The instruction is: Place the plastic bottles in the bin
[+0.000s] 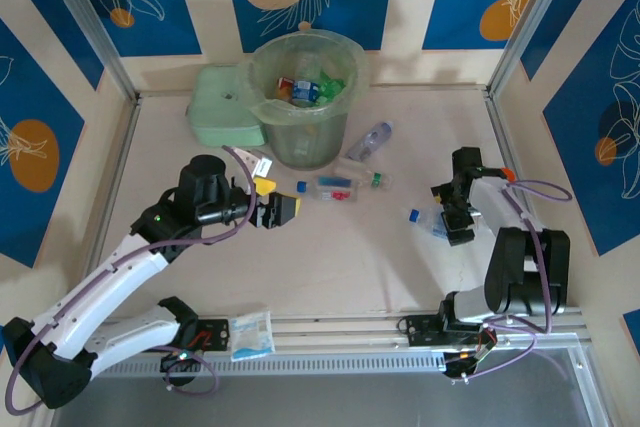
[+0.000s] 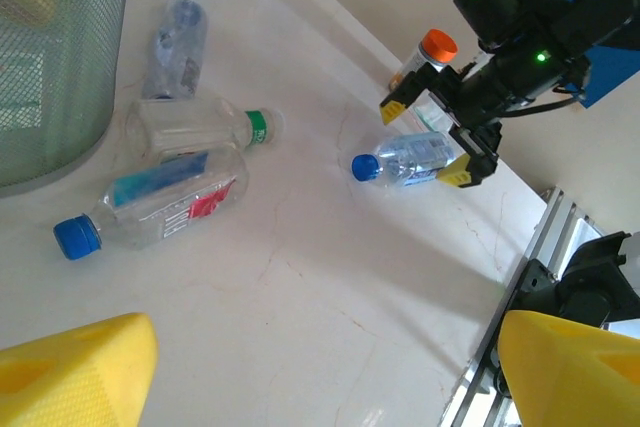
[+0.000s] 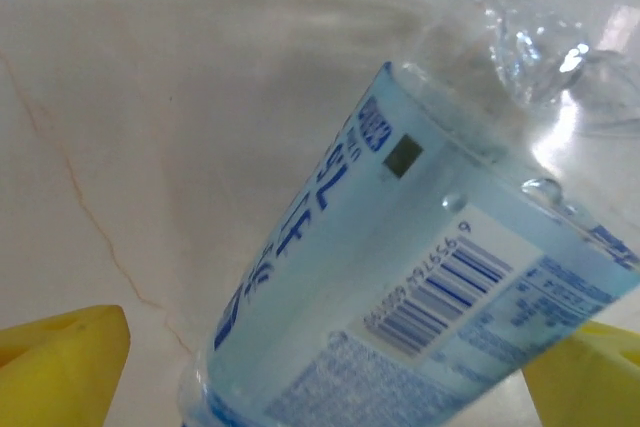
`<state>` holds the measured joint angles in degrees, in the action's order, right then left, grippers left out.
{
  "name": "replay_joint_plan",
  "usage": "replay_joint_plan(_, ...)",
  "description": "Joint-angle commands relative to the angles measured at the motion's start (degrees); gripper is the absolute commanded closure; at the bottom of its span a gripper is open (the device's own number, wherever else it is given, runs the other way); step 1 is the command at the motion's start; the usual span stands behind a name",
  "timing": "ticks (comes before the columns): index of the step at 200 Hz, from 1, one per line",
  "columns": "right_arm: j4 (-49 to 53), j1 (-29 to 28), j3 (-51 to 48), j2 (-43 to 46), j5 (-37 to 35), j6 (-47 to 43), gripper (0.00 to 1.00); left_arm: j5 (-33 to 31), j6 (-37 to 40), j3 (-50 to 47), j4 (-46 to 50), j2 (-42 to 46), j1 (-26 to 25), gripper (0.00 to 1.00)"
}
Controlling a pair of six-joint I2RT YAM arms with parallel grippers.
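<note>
Plastic bottles (image 1: 338, 187): some inside bin (image 1: 300, 142), others loose on worktop (image 1: 330, 267) just before it | blue-capped bottle (image 3: 400, 277): pale-blue label, barcode, blue script unreadable | right gripper (image 2: 430, 142) open astride it | left gripper (image 1: 280, 209) open, empty | bare worktop toward near edge

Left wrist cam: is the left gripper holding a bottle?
No: the left gripper stands open over the table, with nothing between its yellow fingers.
</note>
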<state>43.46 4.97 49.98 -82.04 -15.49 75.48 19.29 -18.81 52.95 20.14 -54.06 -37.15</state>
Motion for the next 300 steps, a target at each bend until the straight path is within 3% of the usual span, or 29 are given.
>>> replay_joint_plan(1, -0.39, -0.08, 1.18, -2.19, -0.7, 1.21, 0.02, 0.37, -0.73, -0.39, 0.1, 0.96, -0.64, 0.13)
replay_joint_plan(90, -3.85, -3.96, 0.1, -7.52, -4.26, -7.09, 0.18, -3.21, 0.07, -0.48, 2.78, -1.63, -1.79, 0.15)
replay_joint_plan(142, -4.42, -7.4, -0.77, -7.02, -6.54, -11.94, 0.34, -5.58, -0.26, -0.04, 3.81, -3.68, -1.94, 0.17)
replay_joint_plan(227, -2.35, -14.33, -1.37, 5.04, -8.95, -19.67, 0.43, -8.63, -1.57, 0.06, 4.91, -3.76, -2.05, 0.19)
replay_joint_plan(268, -0.58, -20.77, -2.16, 13.94, -9.24, -22.8, 0.43, -11.04, -2.78, -0.73, 5.26, -3.79, -2.03, 0.2)
replay_joint_plan(300, -0.45, -24.3, 2.29, 20.06, -8.58, -27.05, 0.44, -13.42, -4.42, -0.92, 5.26, -3.69, -2.05, 0.2)
